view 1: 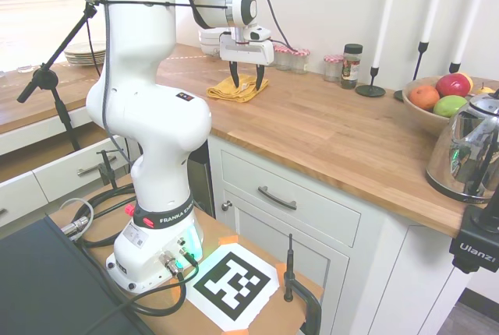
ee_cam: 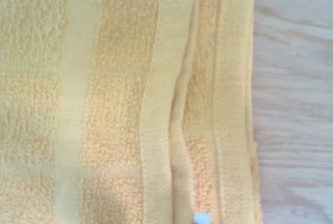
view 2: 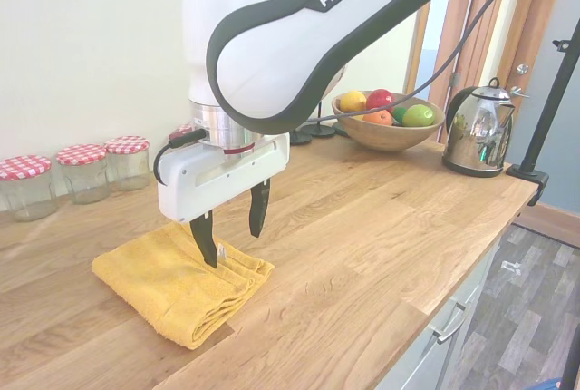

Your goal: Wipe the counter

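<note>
Second exterior view shows the gripper (view 2: 231,224) pointing straight down over a folded yellow towel (view 2: 172,286), its two dark fingers spread apart with nothing between them. One finger stands over the towel's layered hem, at or just above the cloth; whether it touches cannot be told. The other hangs just beyond the hem, above bare wood. This straddling stance reads as preparation to pinch the stacked edge, the thickest part of the cloth and the easiest to catch. The towel lies flat on the counter (view 2: 381,236), the long butcher-block top, placed towards the wall end near three checked-lid jars (view 2: 83,172), and well apart from the fruit bowl (view 2: 385,127) and the kettle (view 2: 476,131) at the far end. The folded state suggests it serves as the wiping pad, and wiping itself appears not yet begun. Wrist view confirms the arrangement: the towel's hem bands (ee_cam: 171,104) fill most of the field, with a strip of wood (ee_cam: 291,104) alongside, so the claw sits above the towel's edge, not its middle. First exterior view agrees on the towel's position beneath the claw.
</note>
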`<state>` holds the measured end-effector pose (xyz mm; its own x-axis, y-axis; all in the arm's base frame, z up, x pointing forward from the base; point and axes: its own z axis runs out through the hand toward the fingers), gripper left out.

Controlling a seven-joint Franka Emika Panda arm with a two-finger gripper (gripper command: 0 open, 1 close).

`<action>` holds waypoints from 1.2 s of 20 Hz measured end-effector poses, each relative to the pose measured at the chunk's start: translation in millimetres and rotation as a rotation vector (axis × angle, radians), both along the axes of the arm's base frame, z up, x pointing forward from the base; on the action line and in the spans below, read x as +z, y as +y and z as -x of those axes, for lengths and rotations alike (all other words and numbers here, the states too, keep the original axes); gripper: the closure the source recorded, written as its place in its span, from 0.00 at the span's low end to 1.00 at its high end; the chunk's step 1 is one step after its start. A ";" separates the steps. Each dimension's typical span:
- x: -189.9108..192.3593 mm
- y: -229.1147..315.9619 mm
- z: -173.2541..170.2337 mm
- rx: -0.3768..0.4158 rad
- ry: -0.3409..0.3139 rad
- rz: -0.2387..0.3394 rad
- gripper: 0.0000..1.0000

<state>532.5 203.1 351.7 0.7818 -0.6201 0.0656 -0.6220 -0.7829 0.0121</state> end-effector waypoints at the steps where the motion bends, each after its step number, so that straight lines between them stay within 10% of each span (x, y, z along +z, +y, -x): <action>1: -2.4 0.3 0.0 0.000 0.004 0.001 1.00; 24: -1.5 2.5 -10.2 -0.003 0.005 -0.001 1.00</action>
